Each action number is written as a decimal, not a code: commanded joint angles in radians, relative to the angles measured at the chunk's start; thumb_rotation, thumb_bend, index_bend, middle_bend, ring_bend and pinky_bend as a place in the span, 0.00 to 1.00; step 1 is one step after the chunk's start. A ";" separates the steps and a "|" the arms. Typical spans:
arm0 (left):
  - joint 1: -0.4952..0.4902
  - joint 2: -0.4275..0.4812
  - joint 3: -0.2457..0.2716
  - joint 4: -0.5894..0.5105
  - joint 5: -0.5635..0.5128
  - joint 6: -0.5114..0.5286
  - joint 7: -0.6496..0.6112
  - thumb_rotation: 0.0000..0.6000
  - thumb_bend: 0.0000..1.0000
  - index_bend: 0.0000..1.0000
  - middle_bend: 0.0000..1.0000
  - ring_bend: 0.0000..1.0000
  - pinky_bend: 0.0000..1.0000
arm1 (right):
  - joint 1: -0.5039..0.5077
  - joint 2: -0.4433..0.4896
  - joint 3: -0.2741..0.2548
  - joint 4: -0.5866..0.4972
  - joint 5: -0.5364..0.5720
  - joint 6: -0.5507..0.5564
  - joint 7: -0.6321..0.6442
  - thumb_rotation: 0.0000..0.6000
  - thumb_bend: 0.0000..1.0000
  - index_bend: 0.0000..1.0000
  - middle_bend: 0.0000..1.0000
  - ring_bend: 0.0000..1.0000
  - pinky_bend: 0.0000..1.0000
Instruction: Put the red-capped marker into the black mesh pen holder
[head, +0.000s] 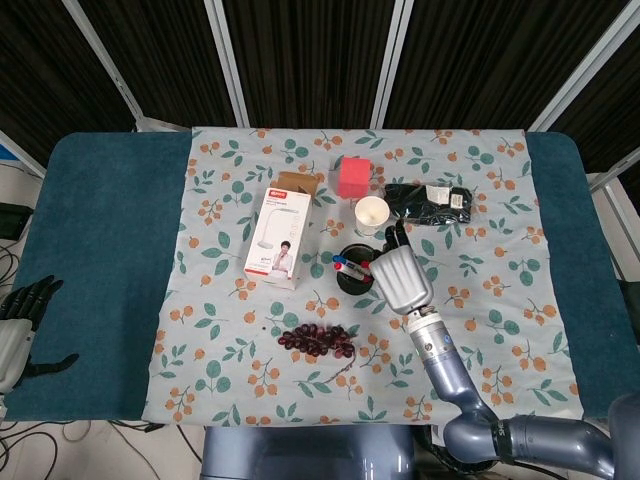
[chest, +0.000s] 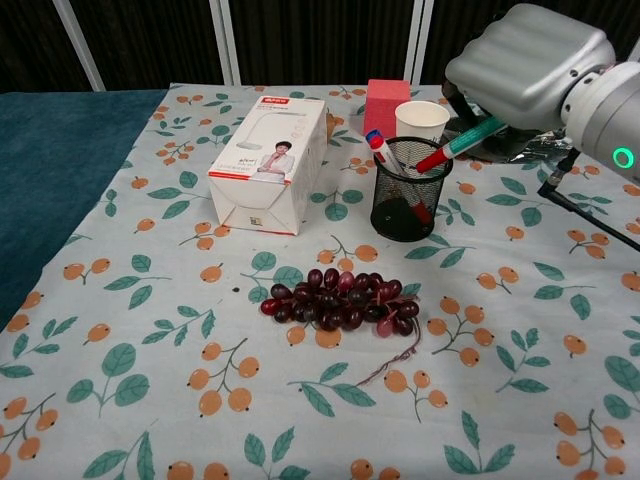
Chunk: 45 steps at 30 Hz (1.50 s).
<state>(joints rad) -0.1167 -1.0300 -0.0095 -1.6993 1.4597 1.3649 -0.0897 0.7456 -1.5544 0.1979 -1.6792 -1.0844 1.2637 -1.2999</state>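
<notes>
My right hand (chest: 528, 65) (head: 401, 278) holds the red-capped marker (chest: 459, 144), a teal barrel with a red cap pointing down-left. The cap tip hangs just over the right rim of the black mesh pen holder (chest: 409, 195) (head: 355, 270). Another marker with a blue cap (chest: 374, 139) stands inside the holder, leaning left. In the head view the hand covers the held marker and the holder's right side. My left hand (head: 20, 318) hangs at the table's left edge, fingers apart and holding nothing.
A white lamp box (chest: 268, 163) stands left of the holder. Behind it are a paper cup (chest: 421, 119), a red block (chest: 386, 103) and a black plastic-wrapped pack (head: 430, 200). A bunch of dark grapes (chest: 340, 299) lies in front of the holder.
</notes>
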 joint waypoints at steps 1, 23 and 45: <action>0.000 0.000 0.000 0.001 0.000 0.001 0.002 1.00 0.07 0.00 0.00 0.00 0.00 | 0.018 -0.032 0.000 0.030 0.020 -0.001 -0.024 1.00 0.50 0.73 0.53 0.24 0.19; 0.000 -0.002 -0.004 0.000 -0.012 0.002 0.016 1.00 0.07 0.00 0.00 0.00 0.00 | 0.024 -0.083 -0.026 0.078 -0.070 0.094 -0.012 1.00 0.21 0.17 0.12 0.11 0.18; 0.019 -0.037 0.002 0.042 0.052 0.076 0.048 1.00 0.07 0.00 0.00 0.00 0.00 | -0.410 0.305 -0.240 -0.097 -0.292 0.368 0.806 1.00 0.02 0.00 0.00 0.00 0.18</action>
<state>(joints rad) -0.0996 -1.0636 -0.0079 -1.6614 1.5080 1.4367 -0.0451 0.4568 -1.3443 0.0402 -1.8054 -1.2963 1.5745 -0.7171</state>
